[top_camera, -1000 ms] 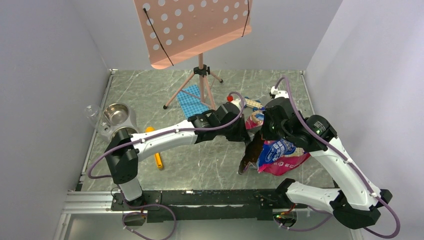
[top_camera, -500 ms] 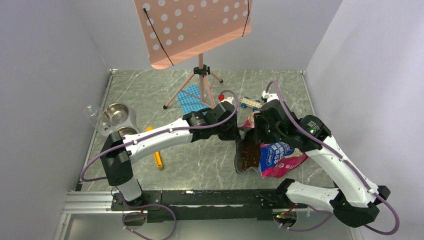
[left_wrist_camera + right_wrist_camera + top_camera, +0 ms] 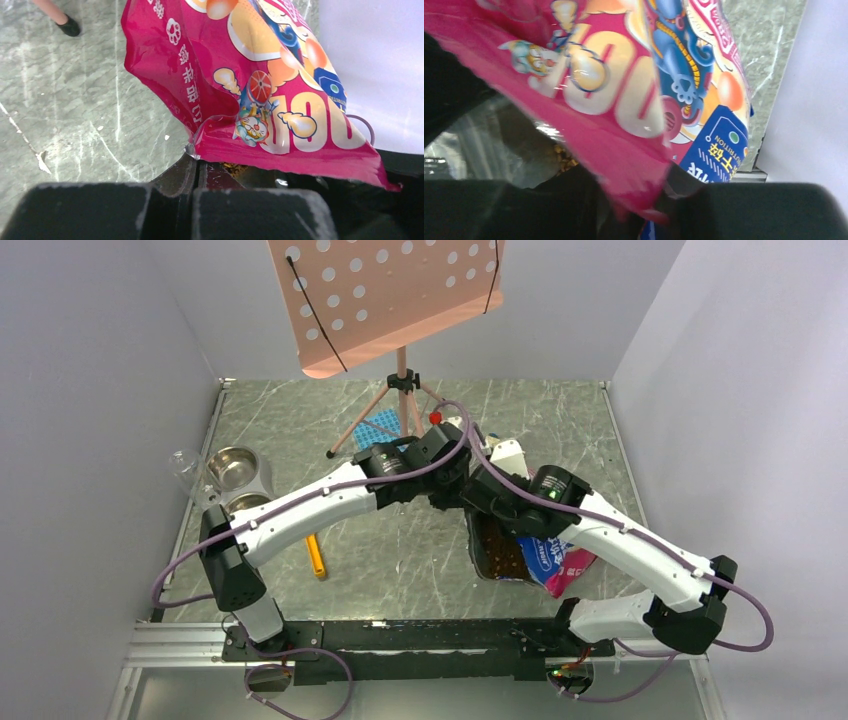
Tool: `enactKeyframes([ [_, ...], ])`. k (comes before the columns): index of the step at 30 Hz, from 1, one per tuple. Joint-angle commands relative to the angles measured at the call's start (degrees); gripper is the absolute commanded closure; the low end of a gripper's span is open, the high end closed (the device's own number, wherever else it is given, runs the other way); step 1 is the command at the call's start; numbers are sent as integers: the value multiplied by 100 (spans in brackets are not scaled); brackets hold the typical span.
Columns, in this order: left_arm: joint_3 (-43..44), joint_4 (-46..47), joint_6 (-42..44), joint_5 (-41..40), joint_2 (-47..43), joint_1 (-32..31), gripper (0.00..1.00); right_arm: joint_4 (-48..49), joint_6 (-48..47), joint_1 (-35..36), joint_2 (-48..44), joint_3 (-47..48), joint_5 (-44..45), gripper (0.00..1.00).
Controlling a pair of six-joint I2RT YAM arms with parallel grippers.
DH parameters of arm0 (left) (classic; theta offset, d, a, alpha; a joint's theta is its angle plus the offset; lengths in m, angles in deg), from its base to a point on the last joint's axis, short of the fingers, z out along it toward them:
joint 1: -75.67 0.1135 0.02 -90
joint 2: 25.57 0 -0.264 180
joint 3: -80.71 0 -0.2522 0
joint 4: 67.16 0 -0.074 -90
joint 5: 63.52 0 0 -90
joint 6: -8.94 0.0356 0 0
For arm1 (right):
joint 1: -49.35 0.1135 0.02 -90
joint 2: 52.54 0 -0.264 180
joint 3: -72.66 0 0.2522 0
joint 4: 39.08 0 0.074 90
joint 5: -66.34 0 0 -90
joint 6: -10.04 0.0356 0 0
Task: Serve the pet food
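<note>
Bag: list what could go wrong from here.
1. Left tool pinches only the thin rim of the bag; foil may slip out.
2. Mouth gapes with kibble exposed; a tug could spill it on the table.
3. Bowls sit far left, so a long carry risks dropping kibble.

Pink music stand [image 3: 385, 300], steel bowls [image 3: 232, 468], yel. scoop [image 3: 316, 560], foil bag [image 3: 562, 560] on marble tbl [image 3: 420, 555].

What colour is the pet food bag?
Bright pink bag with cartoon print and a blue panel; clearest in right wrist view.
</note>
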Motion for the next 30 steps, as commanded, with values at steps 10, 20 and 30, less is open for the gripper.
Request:
enactKeyframes([
  [10, 388, 227, 823, 954, -388, 886, 100, 522, 65, 9, 39, 659, 673, 100],
  [20, -637, 592, 1766, 1223, -1592, 1013, 45, 1515, 229, 5, -584, -4, -127, 100],
  [30, -2863, 14, 787, 800, -3538, 934, 33, 1596, -140, 1, -998, 6, -424, 100],
])
